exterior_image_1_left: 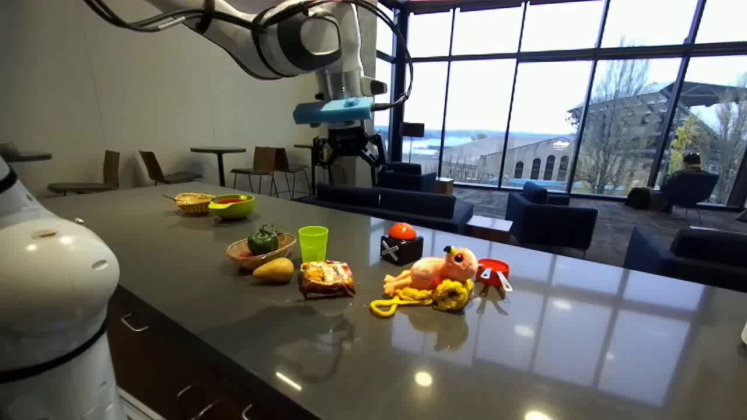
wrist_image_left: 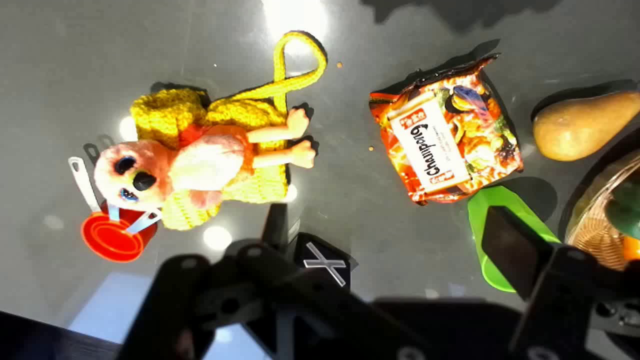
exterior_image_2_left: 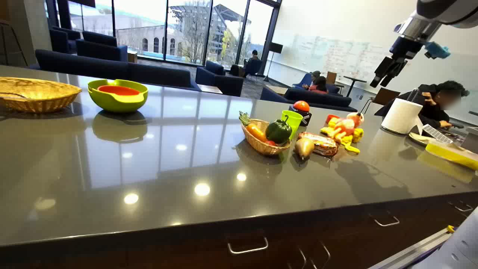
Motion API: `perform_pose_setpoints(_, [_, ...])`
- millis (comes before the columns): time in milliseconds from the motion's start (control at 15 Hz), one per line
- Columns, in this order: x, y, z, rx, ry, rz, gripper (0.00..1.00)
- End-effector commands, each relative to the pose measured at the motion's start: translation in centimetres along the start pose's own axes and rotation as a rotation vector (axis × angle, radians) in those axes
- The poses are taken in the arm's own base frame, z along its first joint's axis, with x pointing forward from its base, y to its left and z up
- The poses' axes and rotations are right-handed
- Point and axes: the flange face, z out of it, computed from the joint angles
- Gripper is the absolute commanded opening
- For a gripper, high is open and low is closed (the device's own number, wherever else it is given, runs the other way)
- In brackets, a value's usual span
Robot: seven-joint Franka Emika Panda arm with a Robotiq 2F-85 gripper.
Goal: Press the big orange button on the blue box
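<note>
Hovering well above the counter (wrist_image_left: 345, 200), my gripper (wrist_image_left: 395, 245) has its fingers (wrist_image_left: 515, 252) spread apart, with nothing held between them. Next out, in an exterior view, lie the plush toy (exterior_image_1_left: 429, 273) and the noodle packet (exterior_image_1_left: 327, 279), at four and eight o'clock of the box (exterior_image_1_left: 401, 249). Beyond them that box stands upright, looking black to me rather than blue, with the big orange button (exterior_image_1_left: 402, 231) on top and the green cup (exterior_image_1_left: 313, 244) at nine o'clock. From the gripper, the button bears five o'clock; my wrist view shows the box's crossed side but not the button. In both exterior views nothing touches it and the gripper is well apart, so I judge myself at the approach stage, the press not yet done, though a finished press might leave no trace. Left to do, I think: line up, lower, push, lift clear. Farther off, at twelve o'clock from the button, sits a dark blue sofa (exterior_image_1_left: 408, 204)
</note>
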Motion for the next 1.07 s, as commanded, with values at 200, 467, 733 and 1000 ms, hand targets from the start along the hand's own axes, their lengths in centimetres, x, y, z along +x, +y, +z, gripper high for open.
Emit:
perform_pose_setpoints(200, [0.0, 0.0, -0.1, -0.001, 0.001, 0.000, 1.00])
perform_pose_setpoints(467, [0.4, -0.1, 0.3, 0.001, 0.006, -0.015, 1.00])
perform_pose_setpoints(733, [1.8, 0.2, 1.8, 0.008, 0.000, -0.029, 1.00])
perform_pose_setpoints(1000, [4.2, 0.7, 3.8, 0.011, 0.005, -0.069, 1.00])
